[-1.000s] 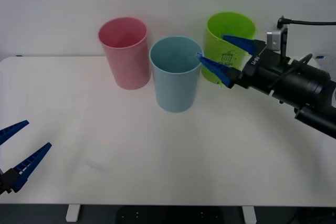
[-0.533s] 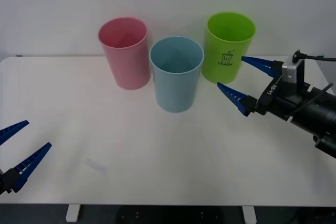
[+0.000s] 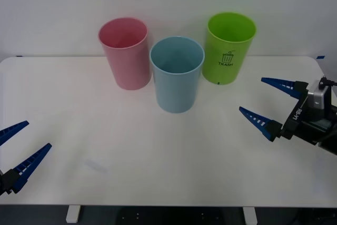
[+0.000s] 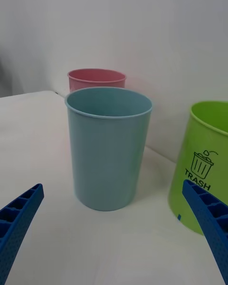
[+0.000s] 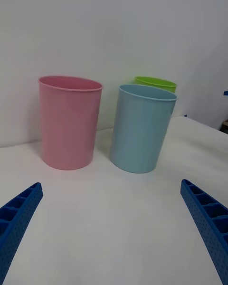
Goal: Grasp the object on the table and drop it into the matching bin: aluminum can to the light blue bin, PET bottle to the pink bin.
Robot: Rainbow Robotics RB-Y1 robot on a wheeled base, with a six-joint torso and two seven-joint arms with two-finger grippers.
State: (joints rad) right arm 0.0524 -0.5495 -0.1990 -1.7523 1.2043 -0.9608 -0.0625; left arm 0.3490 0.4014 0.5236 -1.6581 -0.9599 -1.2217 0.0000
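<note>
The aluminum can is the one thing here whose place cannot be told; as a judgement only, it may lie down inside the light blue bin, whose floor is hidden behind its own wall, and if so the drop is done. The table point(image 3: 158, 172) spreads white under both arms. On it, ahead of the right gripper point(image 3: 251, 95) and off toward the robot's left of it, the light blue bin point(image 3: 177, 75) stands upright with its mouth up. The pink bin point(image 3: 125, 54) is just beside that bin on its far side from this gripper, and a green bin printed TRASH point(image 3: 230, 48) is the closest of the three, ahead of the gripper's upper finger. The right gripper hovers low over the table's right part, well apart from all three bins, with its two blue fingers spread wide and nothing between them. In the right wrist view the light blue bin point(image 4: 108, 147) sits squarely between those fingers. The left gripper point(image 3: 38, 134) waits at the table's near left corner, fingers likewise spread and empty, with the pink bin its nearest and the light blue one beyond. Of the two, the right gripper is the nearer to the light blue bin, so any further reach there would fall to it.
</note>
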